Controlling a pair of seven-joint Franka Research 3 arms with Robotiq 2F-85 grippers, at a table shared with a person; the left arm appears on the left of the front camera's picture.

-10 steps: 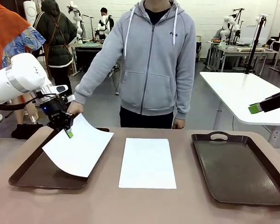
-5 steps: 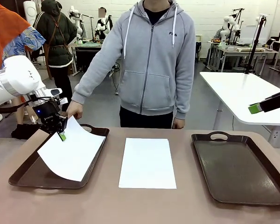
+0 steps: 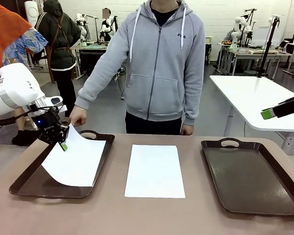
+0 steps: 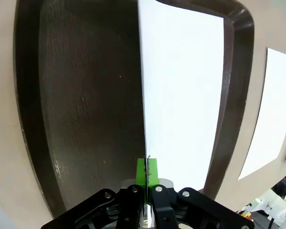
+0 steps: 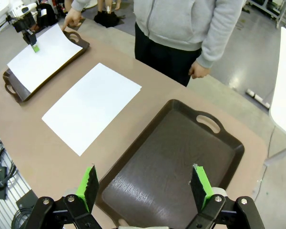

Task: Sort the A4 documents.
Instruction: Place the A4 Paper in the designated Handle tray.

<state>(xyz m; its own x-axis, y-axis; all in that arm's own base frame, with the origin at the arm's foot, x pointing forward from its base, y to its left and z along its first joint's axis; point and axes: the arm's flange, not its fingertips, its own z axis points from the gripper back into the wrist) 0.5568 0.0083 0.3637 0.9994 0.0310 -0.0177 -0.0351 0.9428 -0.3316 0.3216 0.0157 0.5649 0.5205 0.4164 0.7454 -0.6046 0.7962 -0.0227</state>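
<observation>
My left gripper is shut on the far left edge of a white A4 sheet, which slopes down into the left brown tray. In the left wrist view the pinched sheet runs out from the closed gripper over that tray. A second A4 sheet lies flat on the table between the trays, seen also as the sheet in the right wrist view. My right gripper hangs open high above the right tray; its green pad shows at the front view's right edge.
A person in a grey hoodie stands at the far side, one hand at the left tray's far handle. The right tray holds nothing. A white table stands behind on the right.
My left gripper has carried its sheet leftward and down, so the paper now lies lower over the left tray. The right arm has not moved.
</observation>
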